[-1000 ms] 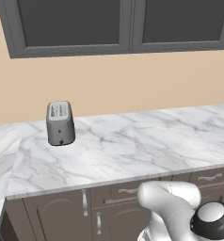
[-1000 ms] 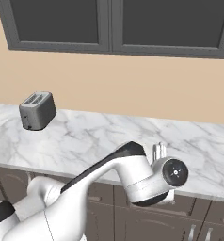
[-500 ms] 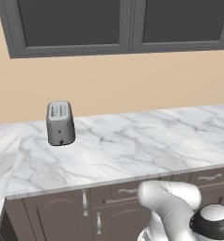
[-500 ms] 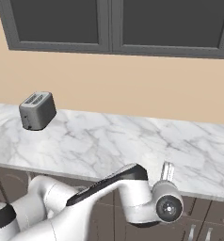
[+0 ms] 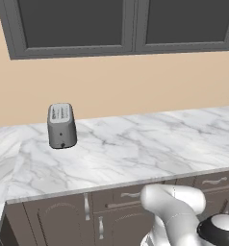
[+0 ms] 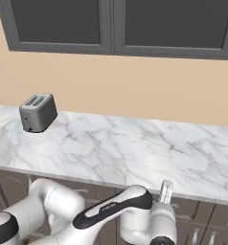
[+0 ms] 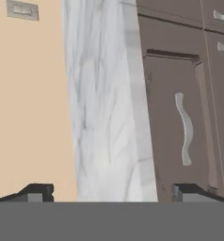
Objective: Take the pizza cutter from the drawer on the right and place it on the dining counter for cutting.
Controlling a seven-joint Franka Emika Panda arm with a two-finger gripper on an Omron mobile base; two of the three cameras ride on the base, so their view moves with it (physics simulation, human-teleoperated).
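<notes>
We hold our gripper (image 7: pixel 109 193) low in front of the grey-brown cabinets (image 5: pixel 63 221), its fingers (image 7: pixel 36 192) spread wide with nothing between them. In the hand view a drawer front with a curved silver handle (image 7: pixel 184 129) sits beside the marble tabletop (image 5: pixel 135 149); it may be the drawer, though we cannot tell. A grey toaster (image 5: pixel 61 125) stands on the tabletop by the wall.

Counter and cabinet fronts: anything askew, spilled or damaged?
Nothing stands out. The toaster stands upright on the marble counter, with no spill or mark around it. The drawers and doors below sit flush and shut. The gripper is open and empty, facing a drawer handle.
</notes>
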